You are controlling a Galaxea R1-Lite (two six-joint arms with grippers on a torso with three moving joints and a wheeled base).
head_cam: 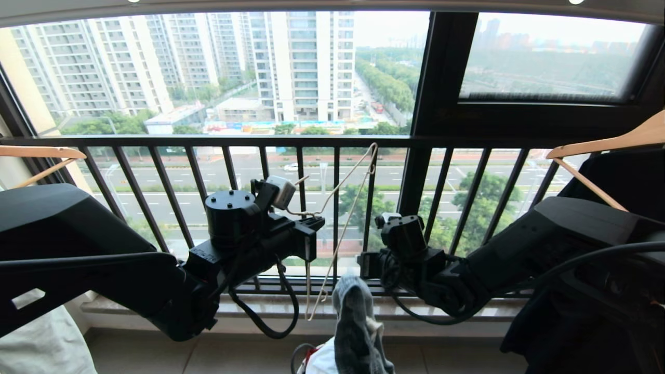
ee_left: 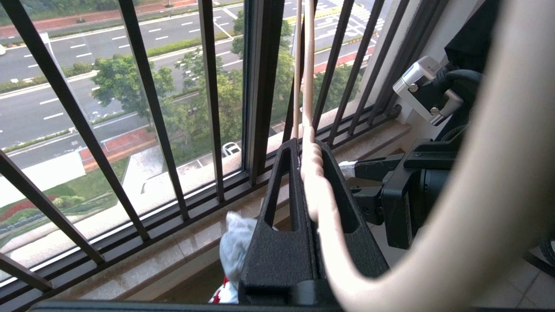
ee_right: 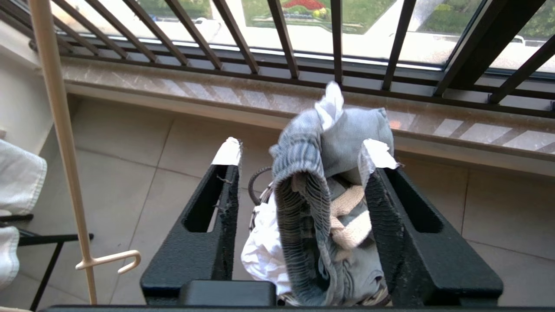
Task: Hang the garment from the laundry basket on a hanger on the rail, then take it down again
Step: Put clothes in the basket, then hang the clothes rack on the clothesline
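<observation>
While my left claw is pinching the hanger tight at its twisted neck, holding it up before the window bars, my right claw is standing half open around the garment, its ribbed waistband rising between the fingers, one pad brushing the cloth. The shorts are standing up out of the laundry basket, below and just right of the hanger, whose long wire is slanting downward toward them, so my right arm is nearer.
</observation>
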